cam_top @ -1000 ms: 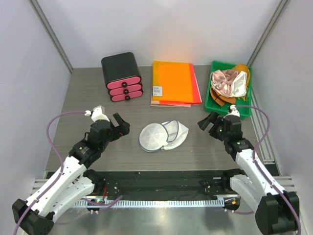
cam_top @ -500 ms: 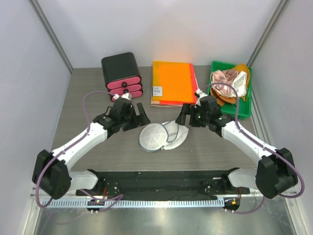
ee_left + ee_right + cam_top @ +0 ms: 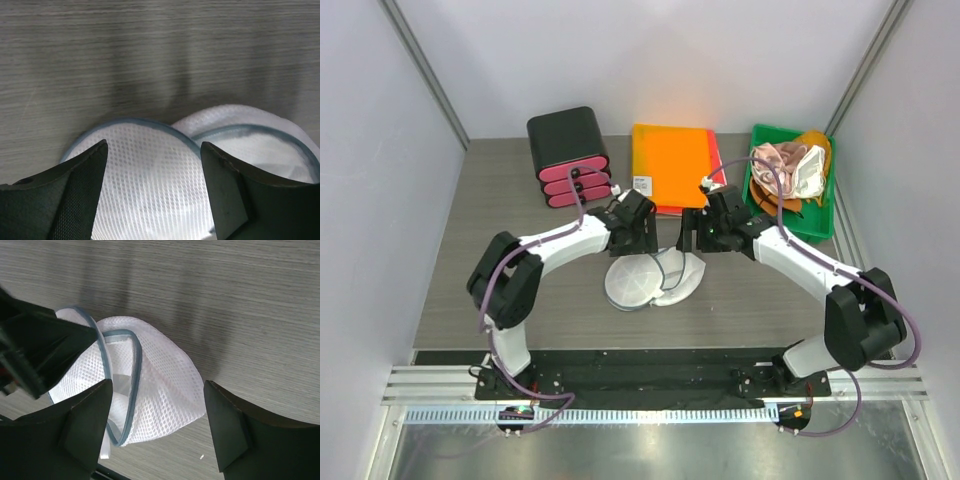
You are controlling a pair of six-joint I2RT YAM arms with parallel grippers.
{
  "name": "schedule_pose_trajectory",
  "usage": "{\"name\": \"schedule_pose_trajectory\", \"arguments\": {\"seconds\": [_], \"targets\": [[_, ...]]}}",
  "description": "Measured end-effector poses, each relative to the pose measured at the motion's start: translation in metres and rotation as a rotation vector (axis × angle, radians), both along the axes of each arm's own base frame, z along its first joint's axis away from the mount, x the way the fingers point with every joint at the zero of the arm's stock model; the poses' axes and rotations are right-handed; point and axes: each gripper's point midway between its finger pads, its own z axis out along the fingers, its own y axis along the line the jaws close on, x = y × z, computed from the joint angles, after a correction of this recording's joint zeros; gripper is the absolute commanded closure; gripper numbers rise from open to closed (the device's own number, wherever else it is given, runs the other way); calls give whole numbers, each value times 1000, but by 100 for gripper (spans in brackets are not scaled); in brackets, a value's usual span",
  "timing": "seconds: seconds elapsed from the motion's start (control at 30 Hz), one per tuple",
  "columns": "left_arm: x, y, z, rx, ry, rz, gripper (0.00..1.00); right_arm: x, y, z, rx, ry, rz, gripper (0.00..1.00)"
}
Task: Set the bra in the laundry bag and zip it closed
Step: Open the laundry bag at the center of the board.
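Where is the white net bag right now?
In the top view the laundry bag lies mid-table, nearer the robot than the orange folders, beneath the open left gripper and right gripper.

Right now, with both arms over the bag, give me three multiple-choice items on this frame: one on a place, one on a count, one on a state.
1. Where does the green bin stand?
A) rear right corner
B) front left corner
C) centre

2. How many pink drawers does the black box have?
A) two
B) three
C) five

3. How is the laundry bag?
A) zipped shut
B) open, its halves apart
C) lifted in the air

Answers:
1 A: it sits by the right wall, beyond the right gripper.
2 B: three pink fronts are stacked on its face.
3 B: the two zipper rims show separately below the open left gripper.
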Motion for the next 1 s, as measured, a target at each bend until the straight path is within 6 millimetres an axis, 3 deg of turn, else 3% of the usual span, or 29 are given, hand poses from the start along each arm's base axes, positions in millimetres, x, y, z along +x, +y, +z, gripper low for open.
{"name": "schedule_pose_trajectory", "arguments": {"seconds": [0.13, 0.23, 0.53, 0.63, 0.67, 0.77, 0.87, 1.0], "targets": [[8, 0, -27, 81, 28, 10, 22, 1, 3, -10, -17, 26, 13, 24], [8, 4, -43, 125, 46, 13, 23, 0, 5, -17, -30, 40, 25, 32], [10, 4, -41, 194, -13, 10, 77, -4, 12, -38, -60, 91, 51, 43], [3, 6, -34, 220, -43, 1, 90, -6, 13, -41, -64, 99, 54, 45], [2, 5, -30, 226, -54, -4, 100, -6, 14, -41, -64, 99, 56, 45], [-1, 5, -13, 240, -96, -20, 100, -6, 15, -41, -63, 99, 57, 53], [-8, 1, 4, 256, -141, -42, 100, -9, 13, -42, -57, 95, 53, 53], [-28, -22, 43, 252, -260, -112, 100, -38, -1, -49, -46, 114, 34, 52]]}}
